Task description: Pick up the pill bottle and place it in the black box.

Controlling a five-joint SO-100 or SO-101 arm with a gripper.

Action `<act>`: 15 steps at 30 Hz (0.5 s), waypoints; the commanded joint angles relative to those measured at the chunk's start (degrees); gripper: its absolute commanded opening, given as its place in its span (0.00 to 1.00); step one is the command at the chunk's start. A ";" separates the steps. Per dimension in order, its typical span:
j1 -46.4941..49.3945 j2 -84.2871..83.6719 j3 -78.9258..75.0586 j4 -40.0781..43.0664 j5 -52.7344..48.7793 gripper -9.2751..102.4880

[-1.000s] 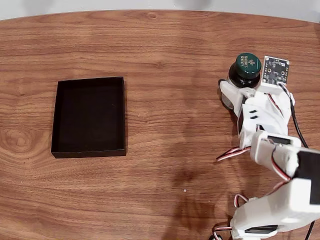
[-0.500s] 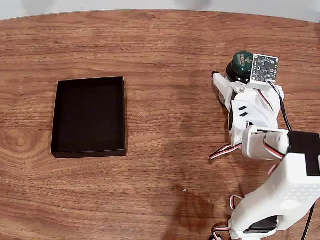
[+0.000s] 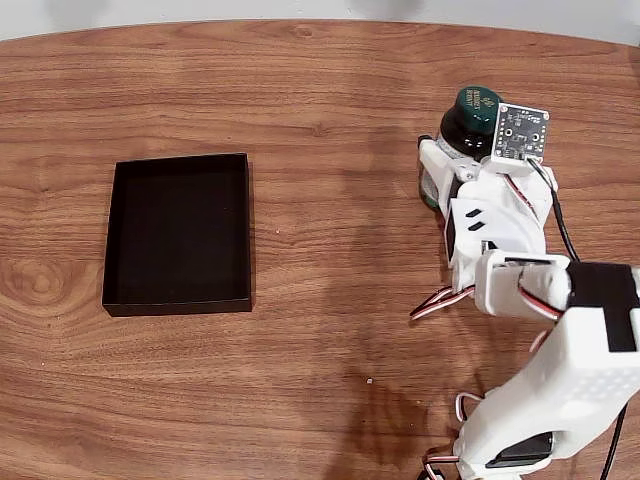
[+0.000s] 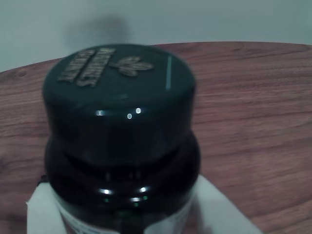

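The pill bottle (image 3: 470, 114), dark glass under a dark-green cap with pale print, is at the right of the fixed view, tilted. My gripper (image 3: 451, 152) is shut on its body below the cap, white fingers on either side. In the wrist view the pill bottle (image 4: 119, 122) looms close, with white fingers (image 4: 43, 210) pressed against its lower sides. The black box (image 3: 180, 232), a shallow matte tray with nothing in it, lies on the table far to the left of the bottle.
The wooden table (image 3: 340, 90) stretches bare between the box and the arm. The white arm (image 3: 545, 380) rises from the lower right corner, with red and white cables (image 3: 440, 300) hanging at its left side. The table's far edge runs along the top.
The gripper has carried the bottle a little to the left and toward the far edge over the last second, and the arm's upper links have swung left with it. The box has stayed put.
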 commanded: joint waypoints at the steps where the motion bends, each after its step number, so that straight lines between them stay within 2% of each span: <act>1: -3.87 15.64 0.88 5.19 -1.05 0.21; 6: -11.16 26.72 1.32 14.24 -0.79 0.21; 15: -21.97 30.41 -4.75 20.57 2.37 0.21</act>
